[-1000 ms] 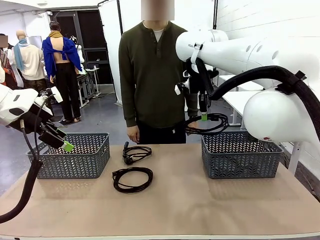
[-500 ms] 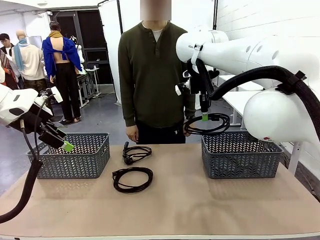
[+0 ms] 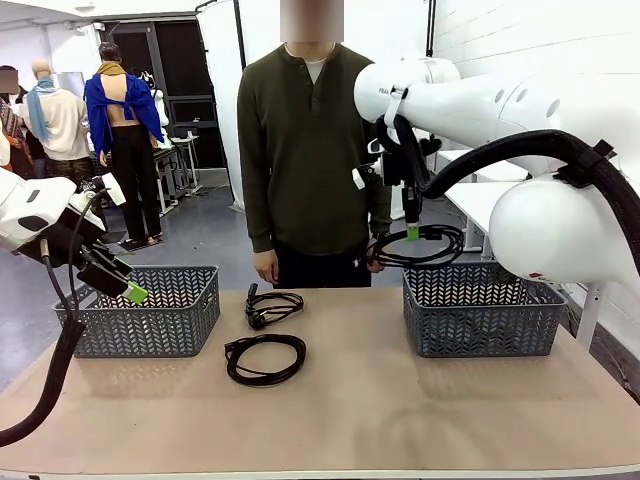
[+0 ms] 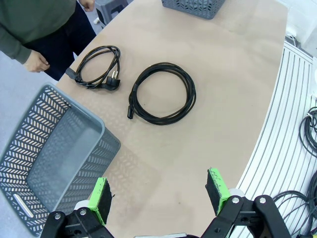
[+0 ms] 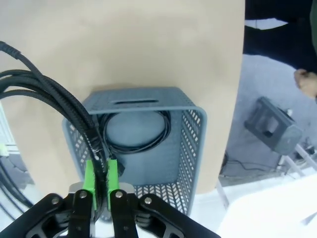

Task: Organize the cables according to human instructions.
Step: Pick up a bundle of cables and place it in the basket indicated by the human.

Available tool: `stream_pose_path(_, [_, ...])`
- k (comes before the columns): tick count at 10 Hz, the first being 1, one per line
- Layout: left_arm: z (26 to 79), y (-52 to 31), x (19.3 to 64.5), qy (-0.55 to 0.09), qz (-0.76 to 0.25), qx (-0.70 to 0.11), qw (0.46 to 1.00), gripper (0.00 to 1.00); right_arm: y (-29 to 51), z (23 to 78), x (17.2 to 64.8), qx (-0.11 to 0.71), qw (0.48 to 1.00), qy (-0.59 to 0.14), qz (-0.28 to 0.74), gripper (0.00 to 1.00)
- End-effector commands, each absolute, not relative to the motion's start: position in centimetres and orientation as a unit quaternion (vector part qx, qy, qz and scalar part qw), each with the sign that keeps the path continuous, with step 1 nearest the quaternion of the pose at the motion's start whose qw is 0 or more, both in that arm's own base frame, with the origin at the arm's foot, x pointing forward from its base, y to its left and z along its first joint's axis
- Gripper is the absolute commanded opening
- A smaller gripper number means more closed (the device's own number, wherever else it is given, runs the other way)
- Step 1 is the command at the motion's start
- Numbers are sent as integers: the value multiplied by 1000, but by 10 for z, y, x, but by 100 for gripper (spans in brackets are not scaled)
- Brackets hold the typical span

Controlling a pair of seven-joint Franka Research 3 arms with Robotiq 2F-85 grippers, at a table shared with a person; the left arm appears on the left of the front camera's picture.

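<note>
One cable (image 5: 49, 91) is being pinched between the pressed-together pads of the right gripper (image 3: 411, 232) and held in the air above the right basket (image 3: 485, 320), by the table's (image 3: 400, 420) right edge. A second cable (image 5: 166, 135) is being cradled, coiled, on that basket's floor. Two more are being borne by the tabletop left of its middle: a round coil (image 4: 161, 119) and, nearer the far edge, a smaller coil (image 4: 113, 84) close to the person's hand (image 3: 266, 268). The left gripper (image 4: 161, 191) is being held with fingers spread wide, nothing between them, up by the left basket (image 3: 150, 325) at the table's left edge.
</note>
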State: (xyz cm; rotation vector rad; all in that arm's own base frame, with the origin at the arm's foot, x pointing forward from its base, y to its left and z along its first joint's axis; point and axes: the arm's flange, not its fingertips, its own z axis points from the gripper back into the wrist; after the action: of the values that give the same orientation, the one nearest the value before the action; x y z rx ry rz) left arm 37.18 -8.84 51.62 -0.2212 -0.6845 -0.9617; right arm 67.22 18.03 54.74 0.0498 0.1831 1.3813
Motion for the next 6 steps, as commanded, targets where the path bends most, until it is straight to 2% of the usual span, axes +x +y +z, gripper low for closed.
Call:
stream_pose_path(1, [516, -86, 373, -324, -454, -111, 823, 100, 150, 570, 655, 34, 747, 68, 661, 0])
stream_pose_path(6, [516, -86, 373, -324, -454, -111, 823, 100, 111, 578, 619, 10, 756, -2, 655, 0])
